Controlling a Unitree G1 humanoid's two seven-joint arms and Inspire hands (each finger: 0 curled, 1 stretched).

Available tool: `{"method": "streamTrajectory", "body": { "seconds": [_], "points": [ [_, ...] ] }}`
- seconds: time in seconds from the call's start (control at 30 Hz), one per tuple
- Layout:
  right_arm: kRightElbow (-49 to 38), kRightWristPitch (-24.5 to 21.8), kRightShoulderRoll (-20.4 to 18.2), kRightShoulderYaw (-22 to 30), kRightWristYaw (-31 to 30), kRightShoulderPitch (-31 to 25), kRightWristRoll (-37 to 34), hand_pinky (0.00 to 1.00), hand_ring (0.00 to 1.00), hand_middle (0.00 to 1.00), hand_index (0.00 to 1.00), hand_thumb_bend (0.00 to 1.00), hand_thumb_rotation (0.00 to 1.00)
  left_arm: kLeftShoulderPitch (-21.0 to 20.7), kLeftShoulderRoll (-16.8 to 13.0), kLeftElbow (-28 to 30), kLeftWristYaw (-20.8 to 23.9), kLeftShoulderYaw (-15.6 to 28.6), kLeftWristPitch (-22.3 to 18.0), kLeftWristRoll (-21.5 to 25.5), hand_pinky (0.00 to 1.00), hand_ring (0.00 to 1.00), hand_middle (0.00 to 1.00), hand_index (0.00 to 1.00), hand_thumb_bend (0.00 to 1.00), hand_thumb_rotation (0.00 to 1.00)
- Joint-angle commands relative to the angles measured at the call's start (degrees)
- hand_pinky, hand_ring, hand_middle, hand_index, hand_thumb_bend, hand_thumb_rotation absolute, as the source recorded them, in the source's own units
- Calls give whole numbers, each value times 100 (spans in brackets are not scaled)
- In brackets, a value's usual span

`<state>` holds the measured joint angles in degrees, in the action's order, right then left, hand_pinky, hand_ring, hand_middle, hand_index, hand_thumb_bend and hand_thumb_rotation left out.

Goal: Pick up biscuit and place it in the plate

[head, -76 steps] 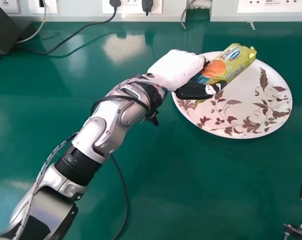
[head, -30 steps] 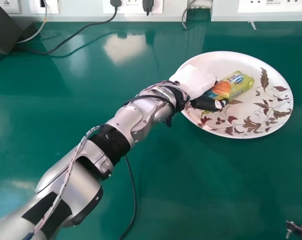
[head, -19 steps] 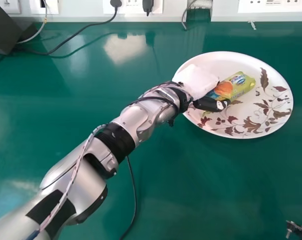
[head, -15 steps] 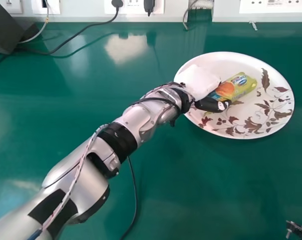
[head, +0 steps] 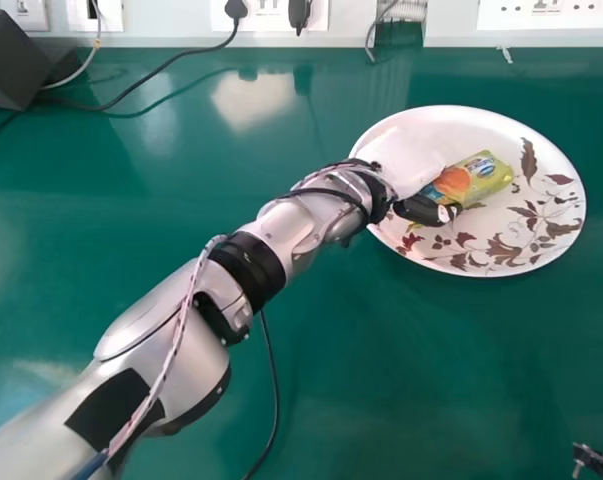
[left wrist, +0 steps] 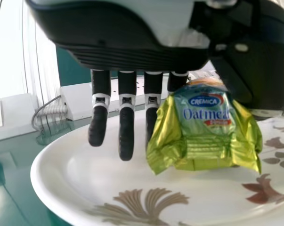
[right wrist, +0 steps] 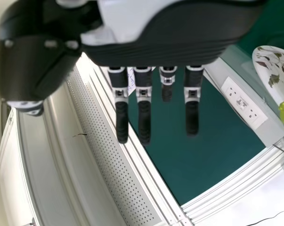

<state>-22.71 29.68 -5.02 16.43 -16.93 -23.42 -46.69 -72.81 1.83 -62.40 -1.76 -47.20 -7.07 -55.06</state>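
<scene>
Biscuit packet [head: 476, 178] lies on the plate [head: 541, 235], between the thumb and fingers [left wrist: 126, 136] of the left hand [head: 406, 165]. Left hand is open, fingers straight; whether they touch the wrapper cannot be determined. Right hand [head: 597, 462], well apart from the plate, also has its fingers extended.

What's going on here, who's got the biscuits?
The robot's left hand is at the biscuit packet, which is over the patterned plate, within its rim. The fingers are straight, not curled round the packet, so it looks about placed; whether they touch it, I can't tell. The right hand is idle at the robot's right, open.
</scene>
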Motion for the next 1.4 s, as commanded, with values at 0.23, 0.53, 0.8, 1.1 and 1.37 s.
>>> {"method": "streamTrajectory", "body": {
  "seconds": [0.23,0.53,0.8,1.1,1.37],
  "points": [
    [4,-3,-229,-2,-77,-36,-201,49,59,64,51,58,8,116,138,-444,-646,-405,-145,-126,27,37,47,55,50,0],
    [31,25,-238,-6,-182,-66,-294,50,64,69,49,52,6,32,271,-616,-1149,-610,92,-199,29,38,49,54,51,0],
    [133,56,-218,42,-291,-14,-297,49,62,68,49,52,6,-33,341,-728,-1321,-833,123,-301,30,39,51,52,51,0],
    [323,56,-135,132,-671,-20,-395,55,68,73,50,52,6,-52,388,-756,-1427,-896,174,-264,31,40,61,57,62,28],
    [547,173,-125,213,-1036,4,-327,56,68,71,49,52,6,28,187,-489,-1301,-725,-52,-75,46,55,77,76,91,62]
  ]
}}
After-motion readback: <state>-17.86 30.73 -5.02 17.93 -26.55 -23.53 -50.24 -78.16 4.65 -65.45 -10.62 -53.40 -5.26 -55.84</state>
